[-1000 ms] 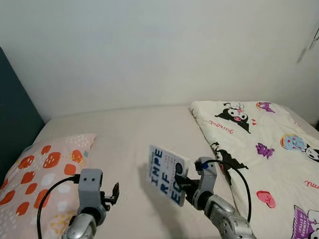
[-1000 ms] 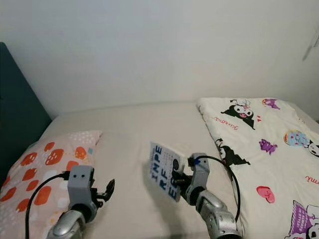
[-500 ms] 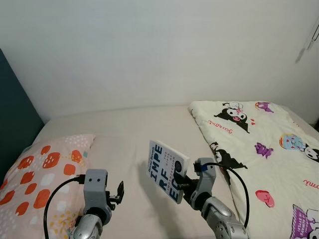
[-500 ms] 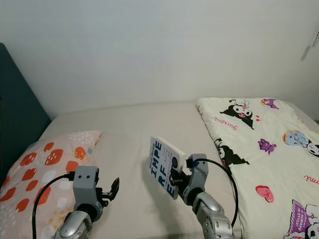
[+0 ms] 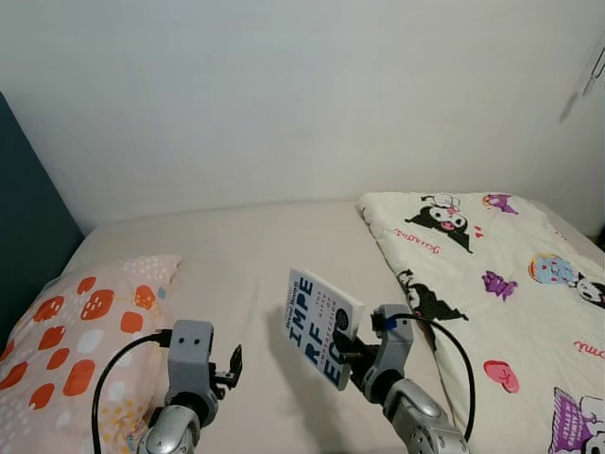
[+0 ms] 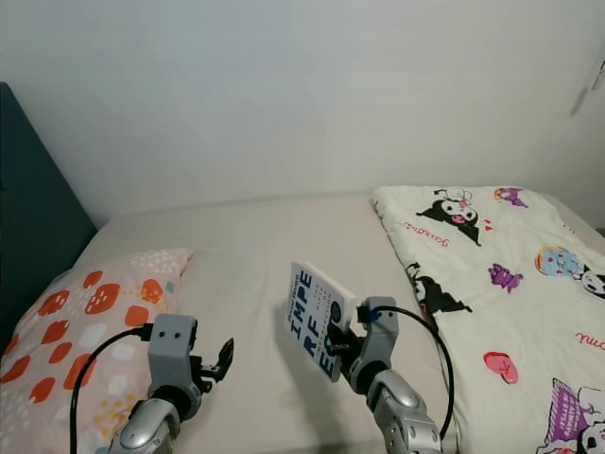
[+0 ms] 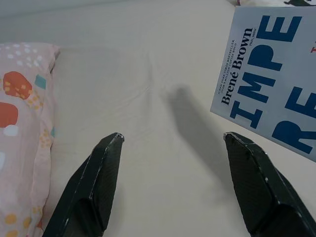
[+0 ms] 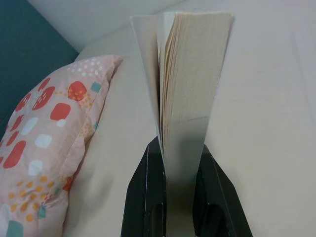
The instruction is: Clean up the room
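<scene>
You are looking down at a bed [image 5: 255, 255] with a plain cream sheet. A white wall [image 5: 302, 95] stands at the far side.

Your right gripper [image 5: 346, 352] is up in the air over the middle of the bed. Its two black fingers [image 8: 148, 197] are clamped tight on the bottom edge of a book [image 5: 319, 326]. The book stands up and leans a bit. Its pale cover has big blue letters and faces you and your left side. From the right wrist you see the page edges [image 8: 190, 98], and the cover is fanned out a little from the pages.

Your left gripper [image 5: 232, 364] is near you on the left, high over the sheet. Its fingers [image 7: 98, 177] are wide apart and hold nothing. The book is just to the right of it, and they do not touch.

A pink pillow [image 5: 80, 331] with red and orange spots lies on the left side of the bed, close to your left arm. A dark teal headboard [image 5: 24, 236] stands past it at the far left edge.

A cream blanket [image 5: 501, 274] with cartoon pictures covers the right side of the bed. A black cable [image 5: 444, 340] loops from your right wrist in front of it.
</scene>
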Motion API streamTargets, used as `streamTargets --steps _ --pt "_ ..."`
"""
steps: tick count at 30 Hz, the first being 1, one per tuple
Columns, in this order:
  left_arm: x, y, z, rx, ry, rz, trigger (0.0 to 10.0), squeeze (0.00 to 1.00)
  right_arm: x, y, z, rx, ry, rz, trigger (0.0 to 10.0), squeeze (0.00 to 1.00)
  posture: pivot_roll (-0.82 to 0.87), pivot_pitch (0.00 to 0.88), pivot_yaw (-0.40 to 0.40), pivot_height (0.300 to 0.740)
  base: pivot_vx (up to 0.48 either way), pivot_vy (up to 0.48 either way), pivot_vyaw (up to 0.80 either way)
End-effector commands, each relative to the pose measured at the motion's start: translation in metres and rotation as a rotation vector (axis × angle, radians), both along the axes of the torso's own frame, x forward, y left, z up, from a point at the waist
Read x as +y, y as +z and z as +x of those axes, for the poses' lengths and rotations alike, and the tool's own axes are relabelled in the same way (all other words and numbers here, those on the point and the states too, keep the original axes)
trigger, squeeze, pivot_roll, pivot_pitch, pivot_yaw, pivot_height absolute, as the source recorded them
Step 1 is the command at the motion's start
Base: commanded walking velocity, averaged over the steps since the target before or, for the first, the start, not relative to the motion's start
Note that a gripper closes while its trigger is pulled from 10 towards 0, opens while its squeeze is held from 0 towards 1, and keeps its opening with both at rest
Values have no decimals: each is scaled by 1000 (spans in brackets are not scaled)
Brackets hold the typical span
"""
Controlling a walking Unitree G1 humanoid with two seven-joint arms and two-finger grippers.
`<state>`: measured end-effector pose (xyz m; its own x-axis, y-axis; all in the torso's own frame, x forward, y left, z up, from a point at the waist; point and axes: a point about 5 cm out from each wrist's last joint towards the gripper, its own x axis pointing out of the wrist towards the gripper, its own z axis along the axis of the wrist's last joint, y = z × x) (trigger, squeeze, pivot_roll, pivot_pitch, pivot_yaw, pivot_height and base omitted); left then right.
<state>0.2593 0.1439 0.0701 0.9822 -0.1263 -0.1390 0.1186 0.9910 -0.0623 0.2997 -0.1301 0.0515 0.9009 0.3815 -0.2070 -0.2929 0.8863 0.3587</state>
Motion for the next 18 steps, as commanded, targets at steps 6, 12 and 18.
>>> streamTargets --steps 6,12,18 --pt "0 -5 -2 21 -2 8 10000 0 4 2 1 -32 12 -6 10000 0 -17 119 10 740 0 0 513" --pt "-3 -6 -4 27 -21 12 10000 0 4 2 1 -32 12 1 10000 0 -17 119 10 740 0 0 800" --pt "-5 -8 -4 39 -37 11 10000 0 4 2 1 -27 13 5 10000 0 -17 122 11 740 0 0 800"
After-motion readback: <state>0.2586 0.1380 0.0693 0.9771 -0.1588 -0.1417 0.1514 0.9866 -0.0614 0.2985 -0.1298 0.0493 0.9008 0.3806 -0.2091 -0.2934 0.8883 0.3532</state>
